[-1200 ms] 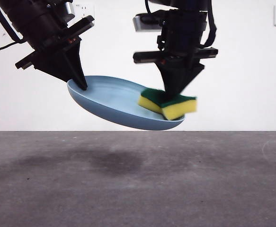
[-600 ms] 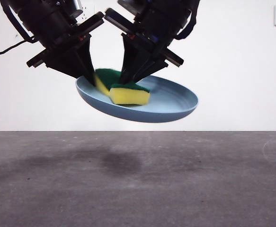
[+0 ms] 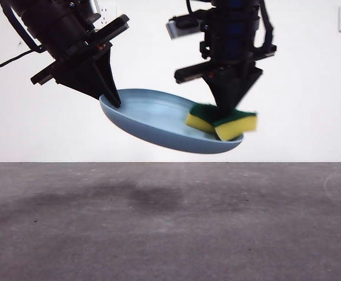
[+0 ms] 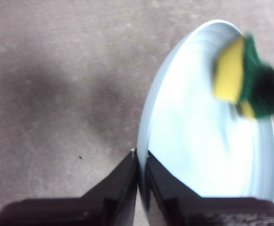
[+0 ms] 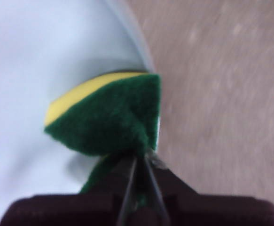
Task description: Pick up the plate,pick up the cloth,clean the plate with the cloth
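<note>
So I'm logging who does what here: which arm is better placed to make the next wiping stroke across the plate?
Probably the right. The right gripper is shut on the sponge, pressed against the plate near its lower rim. The left gripper is clamped on the opposite rim, holding the plate tilted in the air.

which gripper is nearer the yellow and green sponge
Right. The right gripper is clamped on the yellow and green foam sponge; the left gripper grips the far rim of the round light-blue plastic plate.
</note>
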You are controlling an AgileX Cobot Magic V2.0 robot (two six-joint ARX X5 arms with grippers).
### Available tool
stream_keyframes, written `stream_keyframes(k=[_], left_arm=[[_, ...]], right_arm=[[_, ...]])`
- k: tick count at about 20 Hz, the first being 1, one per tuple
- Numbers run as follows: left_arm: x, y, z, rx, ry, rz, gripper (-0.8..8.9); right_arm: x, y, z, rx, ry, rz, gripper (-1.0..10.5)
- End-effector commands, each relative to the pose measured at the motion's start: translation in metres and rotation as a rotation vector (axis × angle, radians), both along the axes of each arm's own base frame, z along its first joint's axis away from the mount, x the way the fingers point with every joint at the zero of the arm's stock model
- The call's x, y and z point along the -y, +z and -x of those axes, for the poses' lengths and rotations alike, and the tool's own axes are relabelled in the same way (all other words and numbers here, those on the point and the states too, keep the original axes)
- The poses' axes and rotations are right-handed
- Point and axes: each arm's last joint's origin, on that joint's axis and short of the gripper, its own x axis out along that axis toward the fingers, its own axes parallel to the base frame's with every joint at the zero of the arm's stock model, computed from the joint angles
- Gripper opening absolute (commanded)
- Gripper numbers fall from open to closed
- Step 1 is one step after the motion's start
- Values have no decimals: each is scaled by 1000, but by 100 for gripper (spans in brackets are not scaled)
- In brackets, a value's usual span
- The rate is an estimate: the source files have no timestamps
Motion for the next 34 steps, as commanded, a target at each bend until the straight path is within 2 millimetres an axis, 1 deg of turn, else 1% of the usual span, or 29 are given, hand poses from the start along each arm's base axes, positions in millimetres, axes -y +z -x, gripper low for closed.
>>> stream_keyframes(k=[1, 4, 6, 8, 10, 13, 16, 20, 23, 24, 25, 26, 27, 28, 29, 31, 33, 34], left_arm=[[8, 1, 5, -12, -88, 31, -8], [10, 1, 6, 3, -109, 16, -8], [8, 0, 5, 33, -74, -43, -8], [4, -1, 3, 86, -20, -149, -8], [-3, -1, -3, 138, 43, -230, -8], [-16, -7, -16, 149, 94, -256, -8], [-34, -28, -36, 91, 153, -281, -8], [-54, -68, -59, -13, 209, -321, -8], [-60, -91, -70, -64, 225, -335, 7], [-60, -95, -70, -76, 222, -337, 73], [-60, -96, -71, -79, 220, -335, 180], [-59, -95, -71, -71, 220, -332, 322], [-58, -94, -73, -52, 221, -325, 417], [-57, -92, -74, -33, 224, -316, 444], [-56, -89, -73, -23, 229, -309, 442], [-56, -76, -69, -9, 229, -254, 442], [-53, -52, -59, 27, 193, -176, 441], [-52, -37, -52, 51, 187, -138, 440]], right_arm=[[-4, 4, -11, 58, 39, -144, -12], [-13, 11, -16, 19, 202, -394, -12], [-17, 16, -15, -21, 280, -519, -12], [-14, 23, -10, -40, 273, -552, -12], [-6, 34, 0, -57, 264, -543, -12], [7, 50, 17, -78, 251, -522, -12], [22, 70, 35, -71, 246, -515, -12], [43, 97, 59, 8, 205, -492, -12], [57, 113, 75, 65, 182, -486, -12], [61, 117, 79, 95, 164, -478, -12], [64, 120, 81, 117, 148, -469, -12], [65, 121, 81, 137, 129, -455, -12], [66, 121, 81, 148, 113, -443, -12], [68, 120, 78, 156, 90, -431, -12], [70, 119, 74, 154, 78, -428, -12], [69, 112, 63, 141, 56, -418, -12], [66, 99, 46, 119, 17, -408, -12], [64, 92, 35, 103, -3, -410, -12]])
